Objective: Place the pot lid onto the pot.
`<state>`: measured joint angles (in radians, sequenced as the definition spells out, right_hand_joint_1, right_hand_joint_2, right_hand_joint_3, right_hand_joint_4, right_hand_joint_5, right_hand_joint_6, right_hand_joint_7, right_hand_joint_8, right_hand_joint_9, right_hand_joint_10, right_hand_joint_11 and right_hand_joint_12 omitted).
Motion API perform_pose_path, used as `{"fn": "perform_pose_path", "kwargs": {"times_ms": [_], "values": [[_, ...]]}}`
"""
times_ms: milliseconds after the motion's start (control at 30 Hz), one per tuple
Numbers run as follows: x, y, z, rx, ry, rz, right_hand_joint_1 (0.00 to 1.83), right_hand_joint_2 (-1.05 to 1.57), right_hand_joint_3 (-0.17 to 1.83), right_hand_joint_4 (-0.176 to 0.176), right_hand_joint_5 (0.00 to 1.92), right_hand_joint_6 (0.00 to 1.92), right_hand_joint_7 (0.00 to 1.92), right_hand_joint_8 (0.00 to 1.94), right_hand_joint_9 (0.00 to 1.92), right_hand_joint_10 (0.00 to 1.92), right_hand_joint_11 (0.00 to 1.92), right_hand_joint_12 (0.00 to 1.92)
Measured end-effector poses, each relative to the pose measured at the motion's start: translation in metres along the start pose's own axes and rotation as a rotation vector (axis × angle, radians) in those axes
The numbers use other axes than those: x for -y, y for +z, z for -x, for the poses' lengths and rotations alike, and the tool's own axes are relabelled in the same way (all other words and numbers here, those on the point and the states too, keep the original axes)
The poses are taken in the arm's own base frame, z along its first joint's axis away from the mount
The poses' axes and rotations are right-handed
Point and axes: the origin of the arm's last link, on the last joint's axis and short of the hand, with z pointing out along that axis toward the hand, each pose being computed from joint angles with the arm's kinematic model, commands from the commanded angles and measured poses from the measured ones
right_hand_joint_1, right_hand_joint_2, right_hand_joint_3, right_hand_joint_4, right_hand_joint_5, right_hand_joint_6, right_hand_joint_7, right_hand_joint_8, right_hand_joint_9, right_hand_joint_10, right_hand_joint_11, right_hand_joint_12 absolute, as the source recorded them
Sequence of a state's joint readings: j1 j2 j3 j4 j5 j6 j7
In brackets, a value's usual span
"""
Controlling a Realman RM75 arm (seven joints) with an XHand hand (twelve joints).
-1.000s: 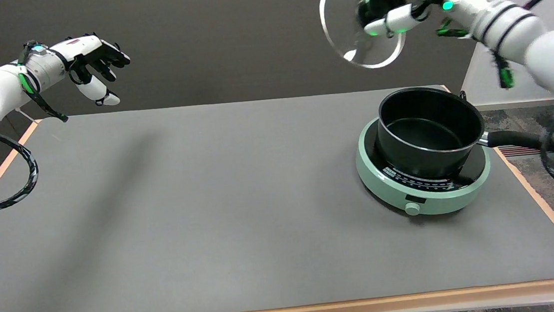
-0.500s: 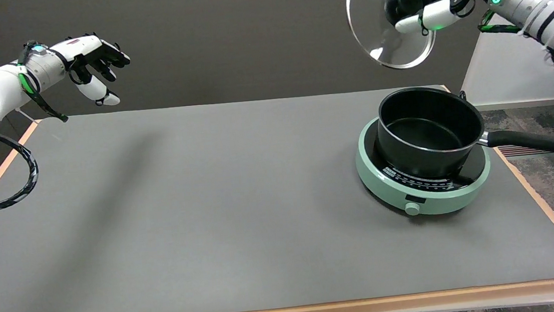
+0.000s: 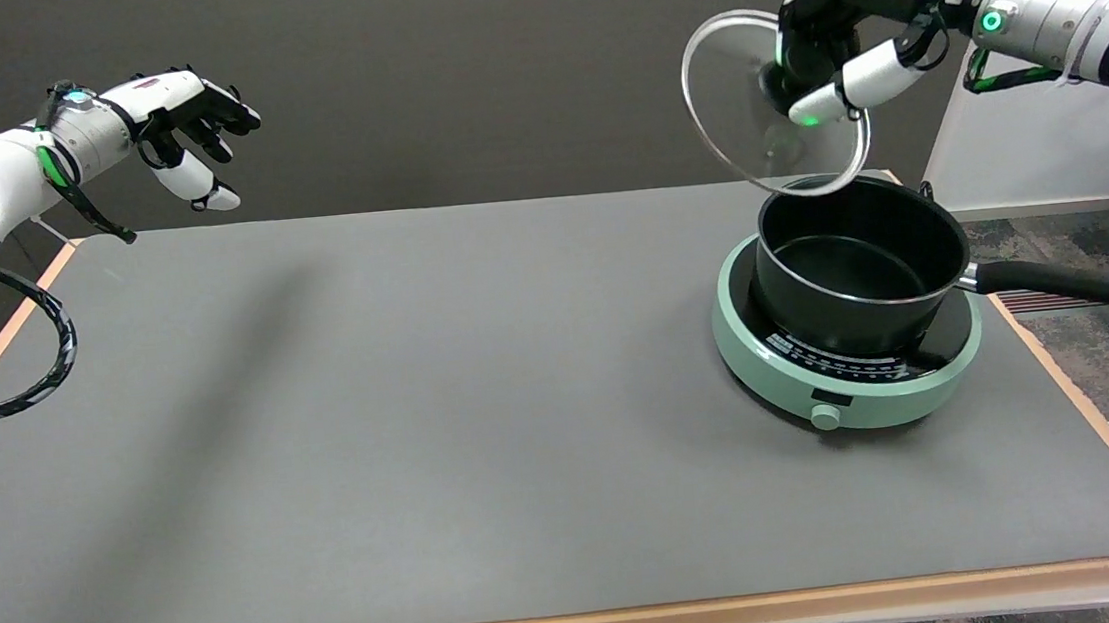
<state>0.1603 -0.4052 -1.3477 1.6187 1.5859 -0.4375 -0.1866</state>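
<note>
Glass pot lid [image 3: 749, 124] hangs steeply tilted, almost on edge, above the far-left rim of the black pot [image 3: 862, 265] on the green hob [image 3: 853, 396]. Right hand [image 3: 828, 52] grips its knob, fingers closed round it. Risk: lowered unlevelled, its low edge strikes the rim and the lid slides off.

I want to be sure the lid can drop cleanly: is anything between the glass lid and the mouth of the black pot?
Nothing visible is in the way. The right hand holds the round glass pot lid tilted, above the far rim of the black long-handled pot, whose mouth is open and empty, on the green round cooktop.
</note>
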Motion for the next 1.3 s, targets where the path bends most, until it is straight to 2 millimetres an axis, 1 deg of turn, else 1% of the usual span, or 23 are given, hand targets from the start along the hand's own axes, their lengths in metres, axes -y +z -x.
{"fn": "perform_pose_path", "kwargs": {"times_ms": [233,433,500,667,733,867,933,1100,1133,1200,1300], "values": [[-0.001,-0.002,0.004,0.111,0.009,0.0,1.19,1.12,0.18,-0.061,0.69,1.36,0.93,1.22,0.87,1.35,0.64,1.64],[-0.008,-0.005,0.006,0.186,0.004,0.022,1.19,1.12,0.18,-0.057,0.7,1.36,0.93,1.22,0.87,1.35,0.64,1.64],[-0.011,-0.006,0.006,0.208,-0.002,0.033,1.19,1.12,0.18,-0.06,0.7,1.36,0.93,1.22,0.87,1.35,0.64,1.64],[-0.017,-0.008,0.005,0.249,-0.035,0.057,1.19,1.11,0.2,-0.046,0.71,1.35,0.93,1.21,0.87,1.35,0.65,1.63],[-0.02,-0.008,0.005,0.264,-0.055,0.066,1.19,1.12,0.19,-0.057,0.7,1.35,0.93,1.22,0.87,1.35,0.65,1.63],[-0.025,-0.01,0.004,0.288,-0.09,0.082,1.19,1.11,0.2,-0.061,0.7,1.35,0.93,1.22,0.87,1.35,0.65,1.62],[-0.026,-0.011,0.004,0.301,-0.109,0.088,1.19,1.11,0.19,-0.057,0.7,1.35,0.93,1.22,0.87,1.35,0.65,1.63],[-0.026,-0.012,0.004,0.333,-0.15,0.091,1.19,1.1,0.22,-0.049,0.71,1.35,0.93,1.21,0.87,1.35,0.65,1.62],[-0.025,-0.013,0.004,0.338,-0.158,0.091,1.19,1.11,0.2,-0.055,0.71,1.35,0.93,1.22,0.87,1.35,0.65,1.63],[-0.023,-0.013,0.004,0.348,-0.173,0.087,1.19,1.11,0.19,-0.055,0.7,1.35,0.93,1.21,0.87,1.35,0.65,1.63],[-0.019,-0.014,0.004,0.366,-0.196,0.078,1.2,1.08,0.24,-0.052,0.72,1.35,0.94,1.21,0.86,1.36,0.64,1.64]]}}
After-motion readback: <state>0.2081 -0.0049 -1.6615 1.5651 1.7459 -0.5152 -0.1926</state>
